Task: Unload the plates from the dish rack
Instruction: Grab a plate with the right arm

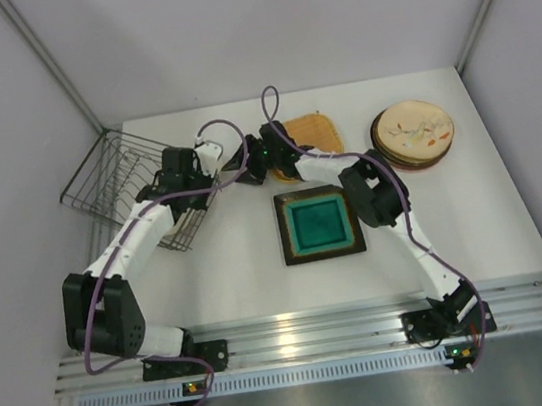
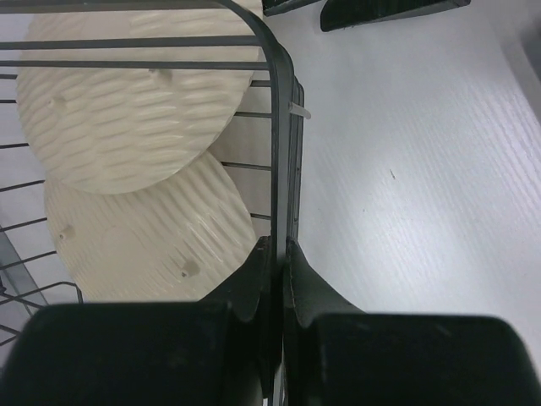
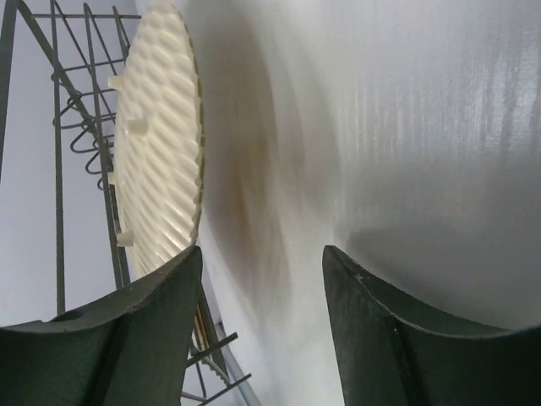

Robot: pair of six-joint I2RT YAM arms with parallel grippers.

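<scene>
Top external view: the dish rack [image 1: 107, 186] sits in the upper left of the desk [image 1: 241, 278], its long sides slanting from upper left down toward the middle of the frame. Three lots of plates lie flat on the desk, clear of the rack. A square teal plate [image 1: 318, 224] with a dark rim is at the centre, its edges parallel to the frame. A tan wooden plate [image 1: 320, 132] is above it, partly under the right arm. A stack of round patterned plates [image 1: 413, 135] is at the upper right.

Left wrist view: the left tool [image 2: 277, 247] is pinched narrow on the dark wire rim of the rack, with the wire running up the frame between its two fingers. Inside the rack, in the left half of the frame, two round cream plates [image 2: 127, 101] with ribbed backs overlap, one above the other.

Right wrist view: the right tool [image 3: 262, 258] stands wide, with only bare desk between its fingers. One cream plate appears nearly edge-on in the upper left, upright with its long line running top to bottom. It is just beyond the left finger, against the rack's wires.
</scene>
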